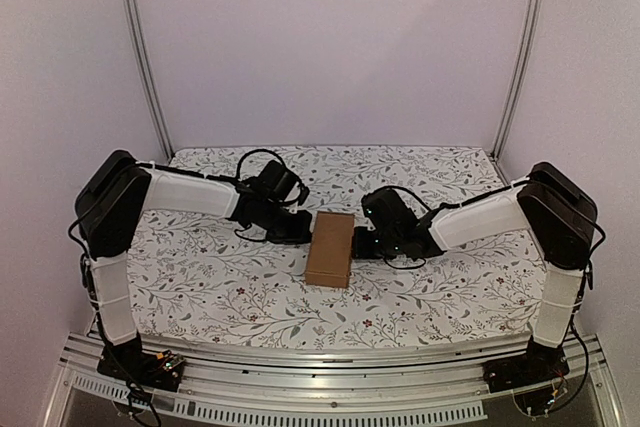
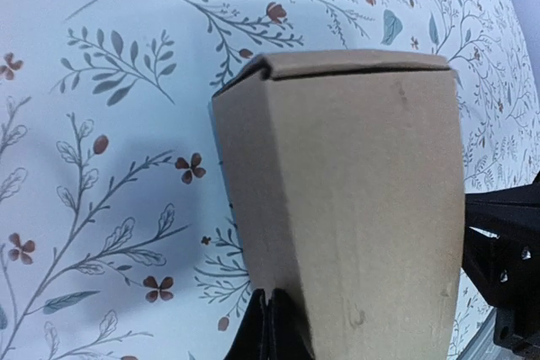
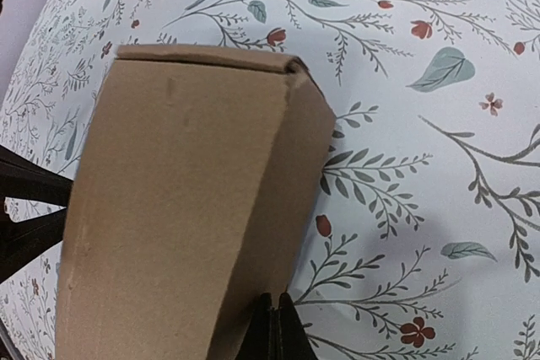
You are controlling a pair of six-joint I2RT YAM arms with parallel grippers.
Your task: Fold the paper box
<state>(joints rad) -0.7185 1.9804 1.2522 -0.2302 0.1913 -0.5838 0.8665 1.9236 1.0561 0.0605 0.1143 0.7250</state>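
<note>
I have the box point(image 1: 330, 249) lying flat near the middle of the table point(image 1: 200, 277). It is a plain brown carton, closed up, with its long side running away from the arm bases. The left tool point(image 1: 296, 229) sits at the box's left long side and the right tool point(image 1: 362, 243) at its right long side, so the box lies between them.

Both tools are pinched fully shut with nothing held. In the left wrist view the black fingertips point(image 2: 256, 336) meet in one point low against the box's side wall, and the right wrist view shows the same with its fingertips point(image 3: 291, 336) on the other side. I cannot tell whether the tips press the cardboard or only stand just beside it.

The far end flap is folded over, with a thin seam along the top edge — its corner on the left tool's side gapes a little.
</note>
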